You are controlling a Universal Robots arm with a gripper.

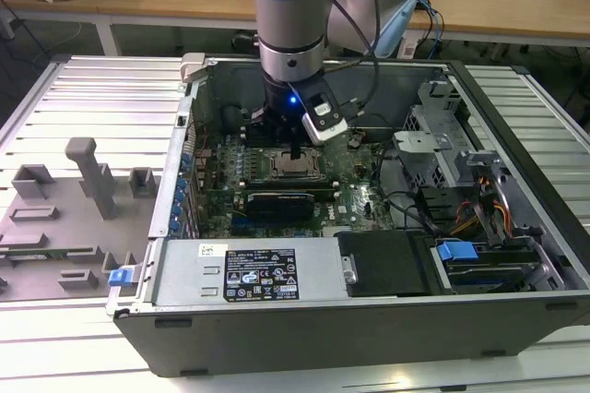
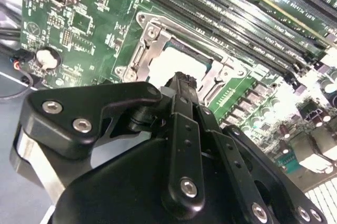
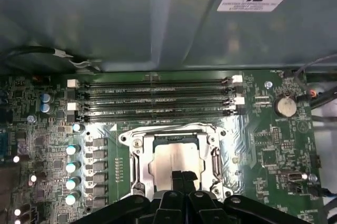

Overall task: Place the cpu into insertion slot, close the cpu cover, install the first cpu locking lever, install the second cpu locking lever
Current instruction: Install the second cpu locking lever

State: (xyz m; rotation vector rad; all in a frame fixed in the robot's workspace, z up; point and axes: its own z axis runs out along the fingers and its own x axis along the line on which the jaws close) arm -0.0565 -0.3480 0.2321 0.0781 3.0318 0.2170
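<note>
Over the open computer case [image 1: 369,310], which lies on its side on the slatted surface [image 1: 83,107], we have the gripper [image 1: 295,155] hanging straight down on the middle of the green motherboard [image 3: 274,145].

Step in hand, as we read it: placing the cpu. The cpu [image 3: 176,162] sits in or right over the insertion slot [image 3: 174,139]; its pale top shows through the metal frame in both wrist views. Jaws are narrow, tips together at the cpu's near edge. They aren't pinching it, but we can't tell whether they are touching it or just above it.

The cpu cover [image 2: 138,58] looks like the silvery frame around the chip; up or down, we can't say. Levers aren't clear enough to call.

Next move calls for confirming the chip is flat and square in the slot, and a clean vertical lift.

Case also holds memory slots [image 3: 158,95] beside the socket, a silvery power unit [image 1: 258,273] and drive bays [image 1: 479,245].
</note>
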